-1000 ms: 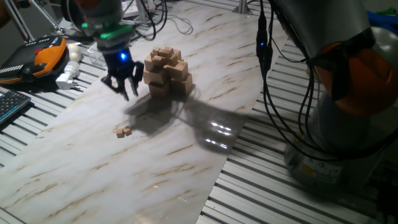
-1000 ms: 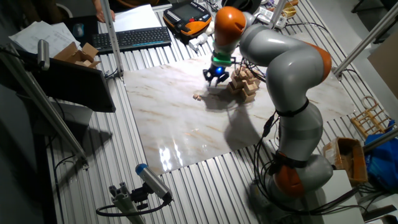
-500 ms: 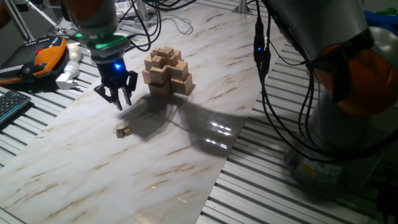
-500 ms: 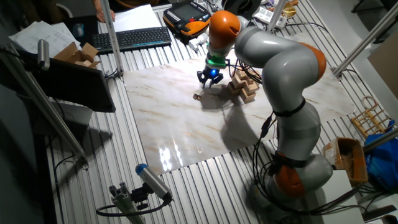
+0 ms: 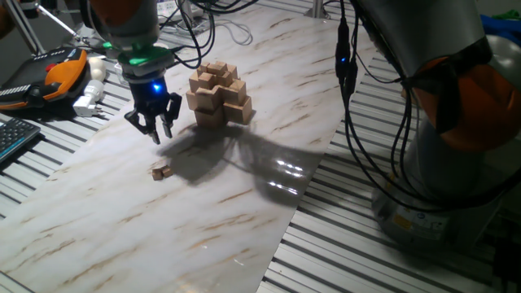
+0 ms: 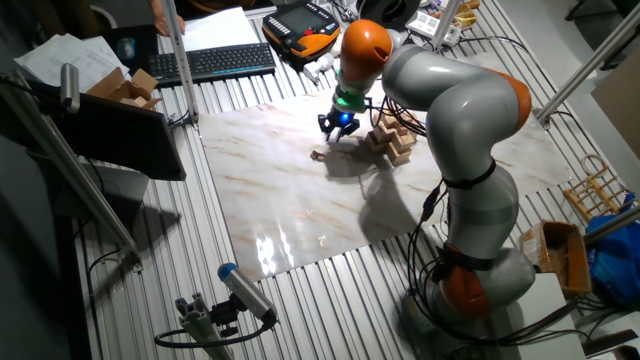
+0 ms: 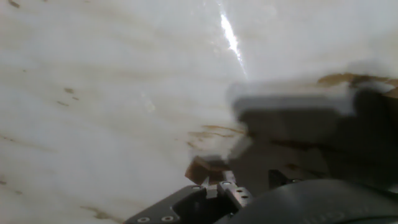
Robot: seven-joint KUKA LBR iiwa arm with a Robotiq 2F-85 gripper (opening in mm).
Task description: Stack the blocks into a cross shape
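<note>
Since a second ago the gripper [image 5: 155, 129] has moved only a little, staying just left of the cross, and over the last half second it has barely shifted, so it seems to be settling over its next target. It hangs above the marble with its fingers pointing down and spread apart, holding nothing that I can see. The hand view is too blurred to confirm more than a tan shape, probably one of the blocks [image 7: 205, 169], near the bottom edge by the fingers.

Two blocks [image 5: 161, 172] lie loose on the table, touching or nearly touching each other, below and a little in front of the gripper in one fixed view. In the other fixed view they show as a small speck [image 6: 316, 155] just beside the gripper [image 6: 336, 124]. They sit well apart from the cross, which stands whole and upright behind the gripper to its right, its tiers narrowing toward the top.

The spread fingers and the hover over this spot suggest a pick is in hand: the gripper is placed to come down on one block. Because the two lie so close, closing on one may nudge the other.
</note>
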